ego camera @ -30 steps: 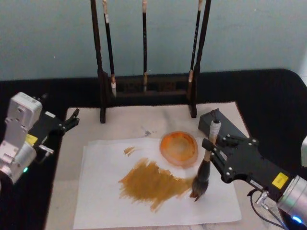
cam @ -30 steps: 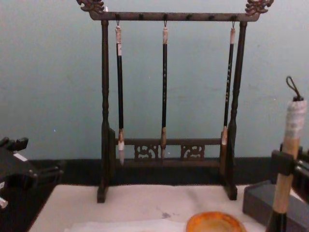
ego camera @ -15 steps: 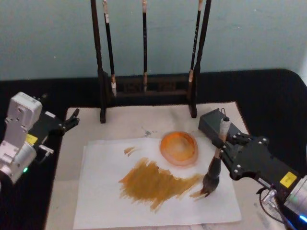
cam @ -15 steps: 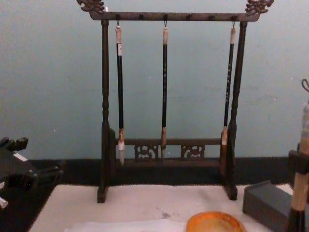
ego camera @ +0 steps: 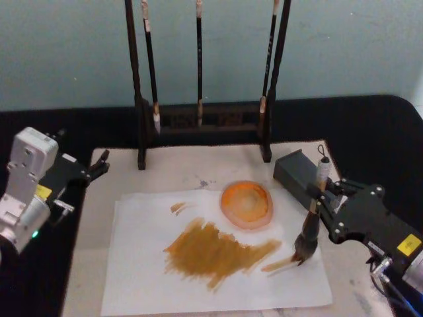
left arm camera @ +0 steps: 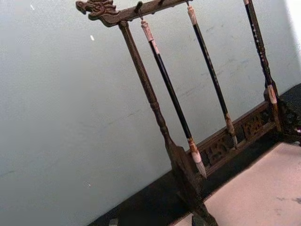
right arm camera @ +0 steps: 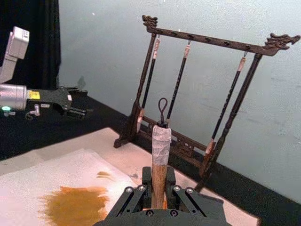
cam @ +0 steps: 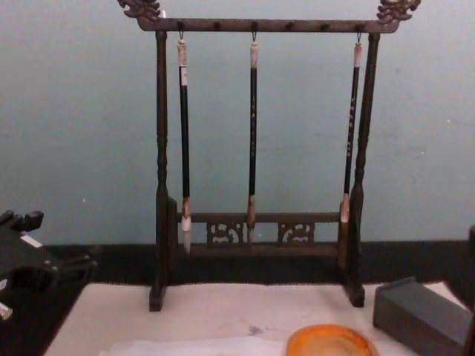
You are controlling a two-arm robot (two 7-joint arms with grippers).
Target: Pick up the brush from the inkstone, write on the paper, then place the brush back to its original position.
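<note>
While in right tool (ego camera: 316,201), brush (ego camera: 308,238) part-hidden.

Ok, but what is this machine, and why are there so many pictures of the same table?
It is a robot with two arms, each ending in a gripper, a sort of two-fingered hand. Four cameras took these pictures at once: one on its head looking down, one on its chest looking across the table, one on each wrist. On the table lies a cream mat with white paper on it, smeared with brown-orange ink. Next to the smear sit a small round orange dish, the inkstone, and a dark grey block. Behind them a wooden stand holds three thin brushes. The right gripper is shut on the big brush, its tip down on the paper. The left gripper hovers open at the mat's left edge, holding nothing.
</note>
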